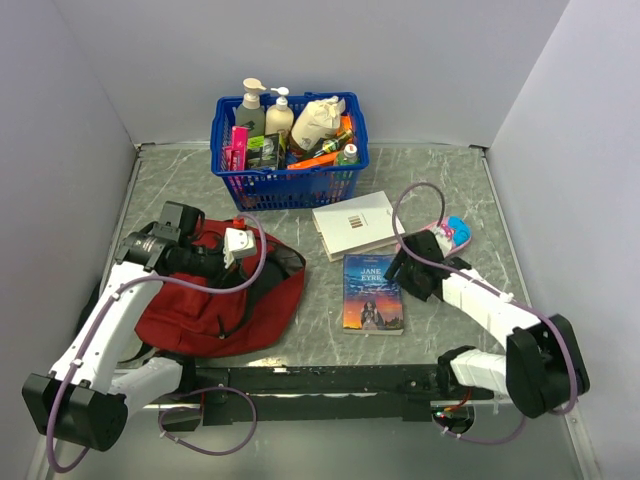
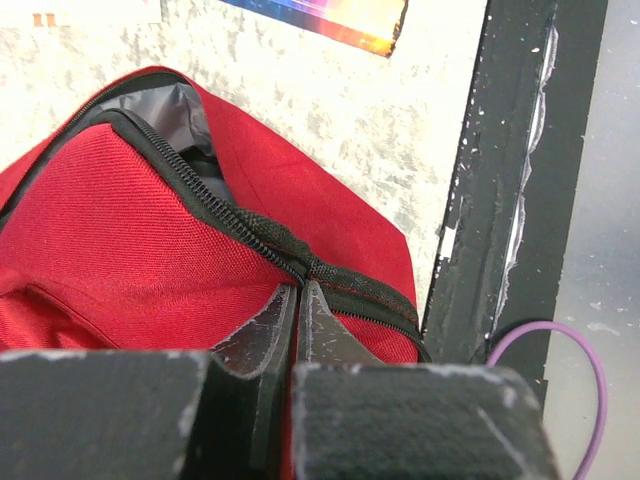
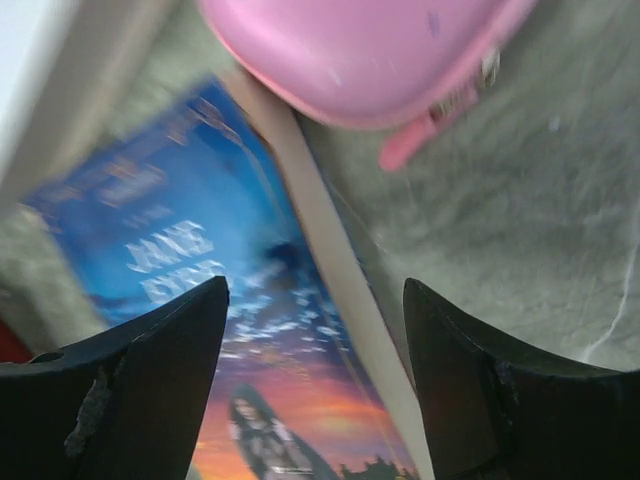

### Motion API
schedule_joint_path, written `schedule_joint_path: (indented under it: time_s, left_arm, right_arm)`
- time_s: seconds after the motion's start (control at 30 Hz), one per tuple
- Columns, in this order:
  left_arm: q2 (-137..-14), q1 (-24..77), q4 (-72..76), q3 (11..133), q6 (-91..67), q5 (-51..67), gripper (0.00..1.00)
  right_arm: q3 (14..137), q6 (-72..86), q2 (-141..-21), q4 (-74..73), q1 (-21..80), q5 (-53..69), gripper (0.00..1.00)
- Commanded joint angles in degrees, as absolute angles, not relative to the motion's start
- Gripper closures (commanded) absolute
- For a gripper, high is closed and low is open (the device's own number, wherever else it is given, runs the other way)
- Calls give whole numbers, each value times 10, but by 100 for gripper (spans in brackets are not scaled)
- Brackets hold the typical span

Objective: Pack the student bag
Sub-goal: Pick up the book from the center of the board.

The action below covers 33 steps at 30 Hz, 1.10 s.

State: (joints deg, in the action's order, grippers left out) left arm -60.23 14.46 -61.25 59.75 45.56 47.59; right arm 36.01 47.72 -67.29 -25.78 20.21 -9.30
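The student bag (image 1: 215, 305) is a dark-red backpack lying at the left, its zipper mouth partly open and showing grey lining (image 2: 185, 110). My left gripper (image 1: 236, 246) is shut on the bag's black zipper trim (image 2: 298, 288) at the rim of the opening. A "Jane Eyre" paperback (image 1: 372, 292) lies flat in the middle. My right gripper (image 1: 403, 268) is open and empty, low over the book's right edge (image 3: 315, 290), with one finger over the cover and the other over the table.
A white book (image 1: 355, 222) lies behind the paperback. A pink case (image 3: 350, 50) sits just right of it (image 1: 455, 235). A blue basket (image 1: 285, 185) of bottles stands at the back. The black base rail (image 2: 500, 200) runs along the near edge.
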Motion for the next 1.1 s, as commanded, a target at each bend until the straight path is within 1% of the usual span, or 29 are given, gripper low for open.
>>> schedule_joint_path:
  time_s: [0.0,0.13,0.37,0.67,0.9,1.07]
  left_arm:
    - [-582,149,-589,600,453,507,99]
    - [-580,149,-586,600,452,507,99]
    - [-579,151,-580,600,447,510,99]
    - [-577,156,-582,598,453,507,99]
    - [-577,159,-583,599,458,503,99]
    - [-577,161,-581,597,458,501,99]
  right_arm:
    - [328,488,-701,-210,204,-35,25]
    - [324,489,-721,-184,230,-8,27]
    - [357,504,-697,-195,280,-23,33]
    - [406,516,-683,-218,322,-38,35]
    - [424,523,-694,-211,339,-33,36]
    - [429,519,-679,-192,354,-34,39]
